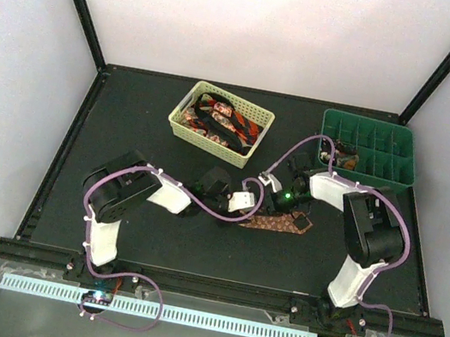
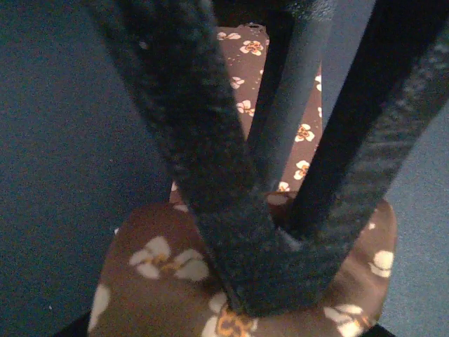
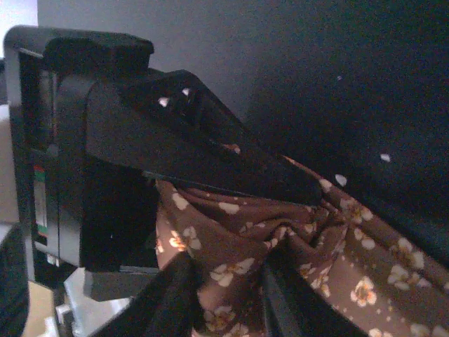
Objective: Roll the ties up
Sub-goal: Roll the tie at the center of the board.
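Right wrist view: clamps bunched brown flowered tie (image 3: 337,246) in the half-closed right gripper (image 3: 228,284), while pinching its folded end in the left gripper (image 2: 270,274), likewise partly closed.

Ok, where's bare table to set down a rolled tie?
Bare mat lies left of the yellow basket, and along the near strip between the arm bases. The middle is crowded: both arms meet over the brown tie, green tray just behind.
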{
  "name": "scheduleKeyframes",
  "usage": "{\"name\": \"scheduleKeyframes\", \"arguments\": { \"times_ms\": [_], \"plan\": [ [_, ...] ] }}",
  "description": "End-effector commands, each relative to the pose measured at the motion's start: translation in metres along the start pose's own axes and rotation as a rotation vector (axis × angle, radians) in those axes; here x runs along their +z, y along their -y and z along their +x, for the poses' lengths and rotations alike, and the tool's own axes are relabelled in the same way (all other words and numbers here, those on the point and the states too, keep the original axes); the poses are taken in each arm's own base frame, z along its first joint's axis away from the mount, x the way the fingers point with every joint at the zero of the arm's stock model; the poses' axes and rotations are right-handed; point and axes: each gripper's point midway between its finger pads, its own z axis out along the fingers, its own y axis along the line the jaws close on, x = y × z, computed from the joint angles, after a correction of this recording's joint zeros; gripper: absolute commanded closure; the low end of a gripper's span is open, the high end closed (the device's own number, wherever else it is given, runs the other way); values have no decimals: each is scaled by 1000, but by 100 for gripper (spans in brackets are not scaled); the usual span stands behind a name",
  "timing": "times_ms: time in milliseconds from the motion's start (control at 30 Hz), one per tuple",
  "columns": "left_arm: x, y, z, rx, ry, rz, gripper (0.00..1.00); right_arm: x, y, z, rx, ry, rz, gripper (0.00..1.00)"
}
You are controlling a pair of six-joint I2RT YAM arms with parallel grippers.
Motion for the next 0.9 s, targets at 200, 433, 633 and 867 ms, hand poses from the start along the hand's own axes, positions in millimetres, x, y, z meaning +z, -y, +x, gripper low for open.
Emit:
{"name": "scheduleKeyframes", "arguments": {
  "times_ms": [200, 433, 633, 867],
  "plan": [
    [-5, 11, 35, -67, -109, 22, 40, -1, 37, 22, 85, -36, 144, 98],
    [-36, 8, -11, -39, 151, 11, 21, 5, 58, 40, 136, -58, 207, 98],
    [-57, 7, -12, -27, 214, -25, 15, 29, 61, 23, 124, -111, 158, 98],
    [-47, 10, -12, 3, 255, 8, 15, 36, 70, 37, 175, -168, 149, 98]
  ]
}}
